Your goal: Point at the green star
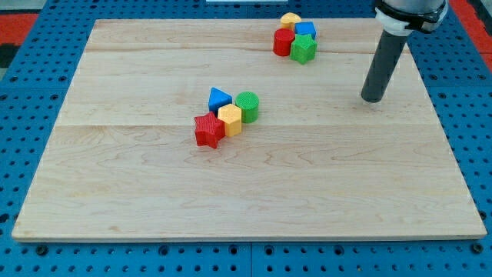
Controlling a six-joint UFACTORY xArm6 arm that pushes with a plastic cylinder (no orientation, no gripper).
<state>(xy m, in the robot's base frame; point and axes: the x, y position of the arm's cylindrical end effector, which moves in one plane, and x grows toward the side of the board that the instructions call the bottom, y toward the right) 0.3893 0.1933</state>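
Note:
The green star (304, 48) lies near the view's top, right of centre, in a tight cluster with a red cylinder (284, 41) on its left, a blue block (305, 30) above it and a yellow block (290, 19) at the top. My tip (373, 99) rests on the board to the lower right of the green star, about a hand's width from it, not touching any block.
A second cluster sits near the board's middle: a red star (208, 131), a yellow hexagon (230, 120), a green cylinder (247, 106) and a blue triangle (219, 98). The wooden board (246, 192) lies on a blue perforated table (46, 261).

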